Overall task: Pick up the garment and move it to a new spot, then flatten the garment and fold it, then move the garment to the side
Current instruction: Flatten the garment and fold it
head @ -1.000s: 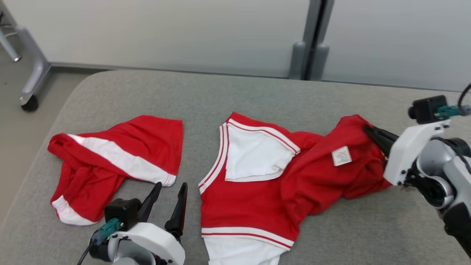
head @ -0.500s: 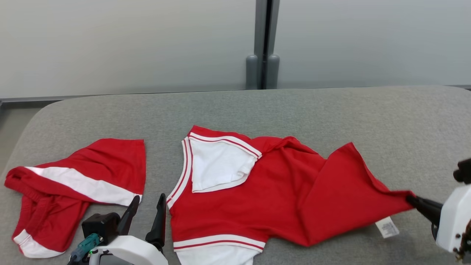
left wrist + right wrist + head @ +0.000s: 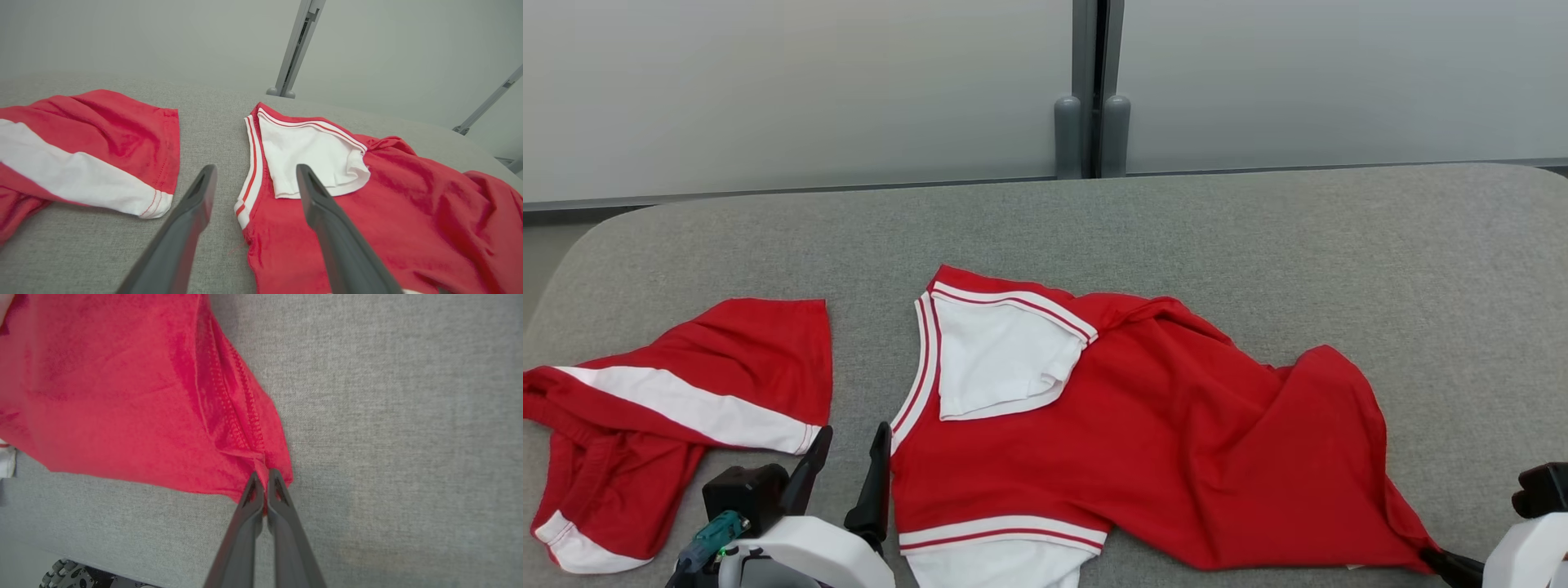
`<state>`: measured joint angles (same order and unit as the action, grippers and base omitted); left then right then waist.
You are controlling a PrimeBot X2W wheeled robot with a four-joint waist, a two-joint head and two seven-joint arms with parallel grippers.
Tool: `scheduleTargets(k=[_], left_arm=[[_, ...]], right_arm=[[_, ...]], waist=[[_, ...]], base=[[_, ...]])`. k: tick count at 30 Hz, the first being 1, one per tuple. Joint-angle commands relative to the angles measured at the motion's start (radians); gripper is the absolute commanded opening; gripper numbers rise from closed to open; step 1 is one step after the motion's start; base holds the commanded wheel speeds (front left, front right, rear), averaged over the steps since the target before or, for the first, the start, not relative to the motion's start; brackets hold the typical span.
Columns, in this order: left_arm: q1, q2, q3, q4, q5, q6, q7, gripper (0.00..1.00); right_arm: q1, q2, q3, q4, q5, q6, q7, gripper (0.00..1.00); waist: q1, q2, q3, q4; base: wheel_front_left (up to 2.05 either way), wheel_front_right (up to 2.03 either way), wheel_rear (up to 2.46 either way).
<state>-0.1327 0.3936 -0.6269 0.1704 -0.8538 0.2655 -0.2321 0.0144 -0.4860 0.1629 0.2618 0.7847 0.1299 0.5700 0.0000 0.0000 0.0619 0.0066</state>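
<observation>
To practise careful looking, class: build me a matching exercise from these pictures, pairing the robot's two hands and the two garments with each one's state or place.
Things:
1. left hand
2. right hand
3. red top
4. shorts

States or places:
A. shut on a corner of cloth
B. lying at the robot's left, in no hand
C. open, holding nothing
D. spread in the middle, one corner pinched

Pairs: 1-C, 2-A, 3-D, 4-B
</observation>
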Motion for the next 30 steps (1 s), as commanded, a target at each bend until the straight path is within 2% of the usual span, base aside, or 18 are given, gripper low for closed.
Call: scheduleTargets(k=[1,4,5,6,7,13,21,26,30], left_arm=[[-0.013,0.006,0.002,0.000,0.007,0.004,0.000,1.00],[-0.009,0.004,-0.001,0.002,0.006,0.008,0.002,1.00],[-0.008,0.004,-0.002,0.003,0.005,0.005,0.002,1.00],[-0.006,0.004,-0.003,0.005,0.003,0.002,0.002,1.00],[-0.004,0.004,-0.003,0.007,0.001,0.001,0.002,1.00],[0.014,0.008,0.001,0.010,-0.002,0.004,-0.005,1.00],[0.034,0.027,0.028,-0.023,0.013,0.012,-0.018,1.00],[0.034,0.047,0.068,-0.069,0.049,0.012,-0.029,1.00],[0.038,0.063,0.126,-0.125,0.114,0.034,-0.033,1.00]], right_arm=[[0.011,0.011,-0.014,0.009,-0.010,0.001,-0.007,0.00],[0.014,0.048,-0.045,0.034,-0.036,0.001,-0.012,0.00],[0.013,0.056,-0.056,0.039,-0.050,0.001,-0.019,0.04],[0.013,0.067,-0.066,0.044,-0.062,0.001,-0.027,0.44],[0.011,0.081,-0.075,0.045,-0.069,0.001,-0.032,1.00],[0.007,0.120,-0.129,-0.018,-0.085,0.001,-0.064,1.00],[-0.008,0.159,-0.226,-0.206,-0.145,0.001,-0.185,1.00],[-0.027,0.206,-0.225,-0.302,-0.209,0.001,-0.304,1.00],[-0.043,0.241,-0.186,-0.336,-0.239,0.001,-0.416,1.00]], waist=[[0.0000,0.0000,-0.001,0.004],[0.0000,0.0000,-0.005,0.012],[0.0000,0.0000,-0.008,0.015],[0.0000,0.0000,-0.011,0.017],[0.0000,0.0000,-0.014,0.019],[0.0000,0.0000,-0.043,0.023],[0.0000,0.0000,-0.081,0.020],[0.0000,0.0000,-0.091,0.023],[0.0000,0.0000,-0.091,0.024]], base=[[0.00,0.00,0.00],[0.00,0.00,0.00],[0.00,0.00,0.00],[0.00,0.00,0.00],[0.00,0.00,0.00],[0.00,0.00,0.00],[0.00,0.00,0.00],[0.00,0.00,0.00],[0.00,0.00,0.00]])
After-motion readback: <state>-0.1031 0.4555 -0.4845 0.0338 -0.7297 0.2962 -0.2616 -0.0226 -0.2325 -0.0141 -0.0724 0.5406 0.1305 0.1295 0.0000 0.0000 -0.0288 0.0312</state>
